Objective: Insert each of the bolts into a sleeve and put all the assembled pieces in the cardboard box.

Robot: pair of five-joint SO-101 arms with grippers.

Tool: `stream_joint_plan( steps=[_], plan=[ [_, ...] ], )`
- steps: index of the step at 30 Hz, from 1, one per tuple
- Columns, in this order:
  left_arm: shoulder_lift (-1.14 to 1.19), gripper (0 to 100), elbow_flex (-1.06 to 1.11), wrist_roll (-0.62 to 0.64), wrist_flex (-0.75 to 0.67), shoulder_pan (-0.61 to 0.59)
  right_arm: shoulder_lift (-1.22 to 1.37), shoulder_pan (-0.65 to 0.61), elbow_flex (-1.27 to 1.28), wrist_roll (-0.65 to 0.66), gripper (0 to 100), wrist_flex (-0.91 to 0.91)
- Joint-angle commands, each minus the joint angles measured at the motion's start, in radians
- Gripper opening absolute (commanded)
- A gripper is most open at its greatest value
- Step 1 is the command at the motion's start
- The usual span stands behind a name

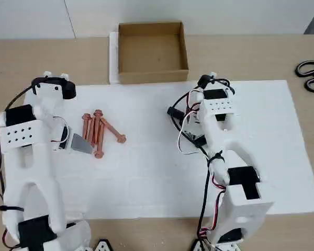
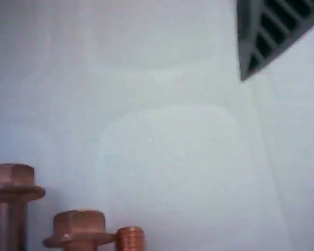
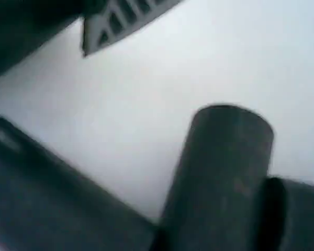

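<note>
The box (image 1: 153, 27), open-topped cardboard, is sitting at the far side of the table (image 1: 21, 63). Its near wall is meeting the far edge of a white sheet (image 1: 146, 178).

Several copper-coloured bolts (image 1: 97, 133) are lying in a loose bundle on the sheet, nearer the arms than the box and off to its left. Most are lying side by side, and one is slanting away from the bundle on the side toward the box's middle.

The left gripper (image 1: 79, 143) is hanging low over the sheet just beside the bundle, on the side farther from the box. Whether it is touching a bolt cannot be told. Its wrist view is catching two bolt heads and one threaded end close by. Whether its jaws are spread or pressed together cannot be told.

The right arm (image 1: 220, 136) is leaning over the sheet, nearer the arms than the box's right corner. The right gripper (image 3: 126, 20) is hanging close above the dark grey sleeves (image 3: 227, 167), which are resting on the sheet, at least two of them touching. The state of its jaws cannot be told either.

Black-handled scissors (image 1: 310, 75) are lying on the bare table, well to the right of the box.
</note>
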Motion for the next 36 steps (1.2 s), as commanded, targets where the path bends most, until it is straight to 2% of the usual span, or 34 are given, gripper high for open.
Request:
stream_joint_plan(
  steps=[1,12,19,24,30,36],
  plan=[
    [0.002,35,-0.042,-0.005,0.008,-0.005,-0.015,0.015,-0.044,-0.009,19.3,-0.012],
    [0.005,35,-0.042,-0.005,0.008,-0.005,-0.007,0.015,-0.041,-0.008,19.1,-0.013],
    [0.003,35,-0.041,-0.005,0.012,-0.005,-0.007,0.016,-0.04,-0.003,0.6,-0.013],
    [0.002,35,-0.041,-0.005,0.028,-0.005,-0.007,0.016,-0.04,-0.003,0.6,-0.001],
    [0.002,35,-0.042,-0.005,0.029,-0.005,-0.018,0.015,-0.072,0.003,0.3,0.084],
    [0.0,35,-0.05,0.032,0.04,0.0,-0.018,0.015,-0.256,0.169,0.3,0.314]
  ],
)
